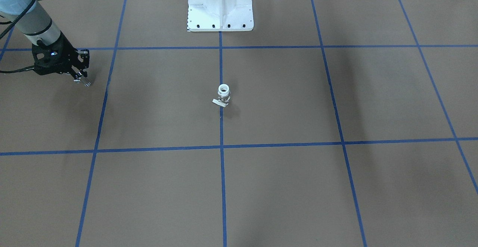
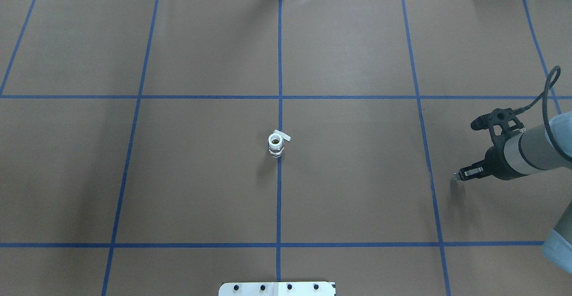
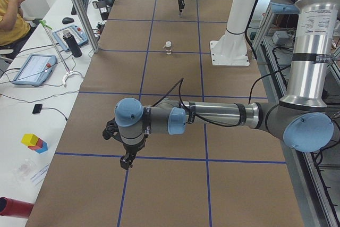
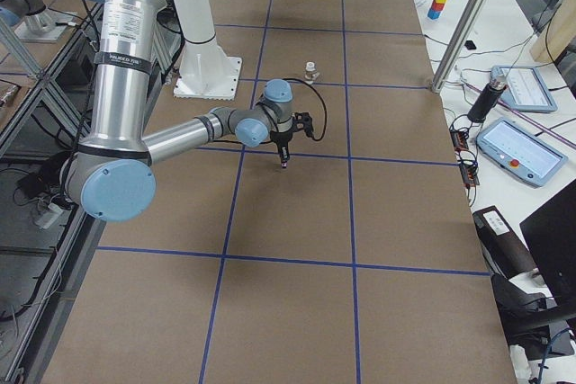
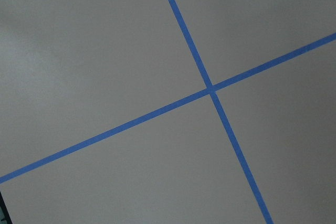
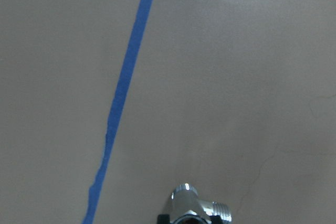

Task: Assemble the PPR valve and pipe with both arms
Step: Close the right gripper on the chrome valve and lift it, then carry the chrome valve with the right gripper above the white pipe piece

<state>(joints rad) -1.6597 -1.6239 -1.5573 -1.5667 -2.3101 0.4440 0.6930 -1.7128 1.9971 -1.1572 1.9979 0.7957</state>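
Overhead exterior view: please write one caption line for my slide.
PPR valve stands upright on the table; right gripper, well apart, holds the pipe.

Upright valve (image 1: 223, 94); pipe (image 6: 190, 205) in right tool (image 1: 81, 79)

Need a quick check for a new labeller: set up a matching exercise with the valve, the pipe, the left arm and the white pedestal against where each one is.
Things:
1. PPR valve
2. pipe
3. left arm
4. white pedestal

Places:
A. in the jaws of the right arm
B. at the robot's side of the table
C. standing upright on the centre blue tape line
D. reaching over a tape crossing

Pairs: 1-C; 2-A; 3-D; 4-B
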